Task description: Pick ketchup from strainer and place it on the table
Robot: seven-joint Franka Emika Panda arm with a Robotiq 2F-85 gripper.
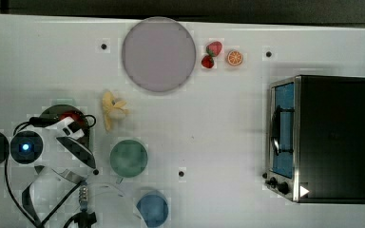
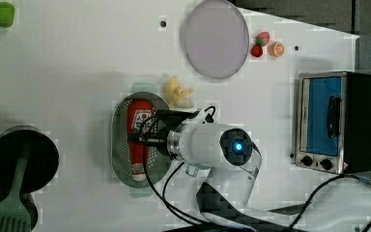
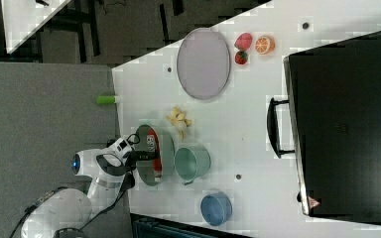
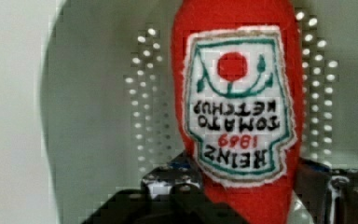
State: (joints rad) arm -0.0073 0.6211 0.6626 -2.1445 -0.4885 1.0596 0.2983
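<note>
The red ketchup (image 2: 140, 107) with its white label lies lengthwise in the pale green strainer (image 2: 119, 145), cap toward the left view's bottom. My gripper (image 2: 144, 137) reaches down into the strainer across the bottle's middle. In the wrist view the ketchup (image 4: 233, 93) stands between the two fingers (image 4: 172, 184), which press against both of its sides, with the perforated strainer (image 4: 98, 116) wall behind it. From the top view the arm covers most of the strainer (image 1: 52, 110), and a bit of red ketchup (image 1: 71, 115) peeks out. The white table (image 1: 209, 118) lies all around.
A green cup (image 1: 129, 158) and a blue cup (image 1: 152, 209) stand close to the strainer, and a peeled banana (image 1: 113, 109) lies beside it. Farther off are a grey plate (image 1: 158, 53), strawberries (image 1: 211, 53), an orange slice (image 1: 235, 57) and a toaster oven (image 1: 323, 137). A black pot with a green spatula (image 2: 21, 159) sits nearby.
</note>
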